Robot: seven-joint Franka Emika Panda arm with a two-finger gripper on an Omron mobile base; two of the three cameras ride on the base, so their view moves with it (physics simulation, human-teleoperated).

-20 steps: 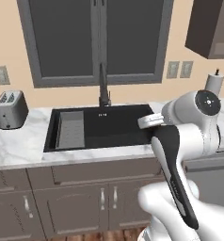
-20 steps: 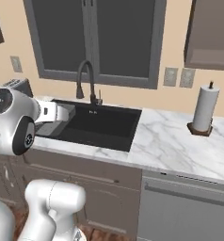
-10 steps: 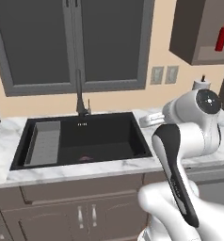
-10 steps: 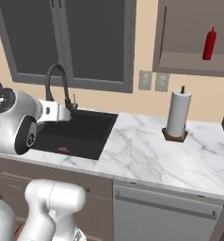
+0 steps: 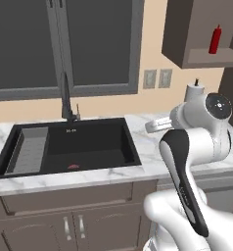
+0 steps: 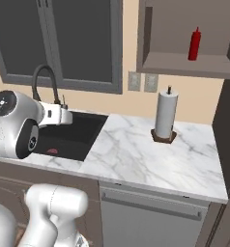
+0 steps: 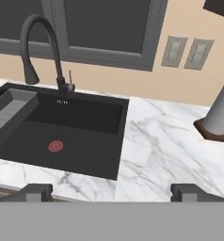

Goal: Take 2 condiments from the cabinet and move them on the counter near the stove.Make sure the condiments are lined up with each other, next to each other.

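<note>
nearest the base, the gripper (image 7: pixel 111 190) hangs above the front edge of the marble top (image 6: pixel 136 154), its two finger tips spread wide apart with nothing between them. just below and to its left lies the black sink (image 7: pixel 62 136) with a red drain ring (image 7: pixel 55 146), and a curved dark faucet (image 7: pixel 38 44) rises at its far rim. further right on the same marble stands the tall white paper-towel roll (image 6: pixel 165 115) on its wooden base, near the back wall and under two wall outlets (image 6: pixel 142 82).

farthest and highest, the cabinet (image 6: pixel 184 38) hangs on the wall to the right of the window (image 5: pixel 64 44). in its open niche the slim red squeeze bottle (image 6: pixel 194 44) stands upright on the shelf, toward the right side, well apart from the gripper. the second condiment, the stove and its counter cannot be made out here.

the bottle looks light, made of smooth, slightly yielding plastic, tall and narrow, so likely easy to tip. the best hold is probably around the straight body at about mid-height, below the tapering nozzle, with a moderate squeeze.
</note>
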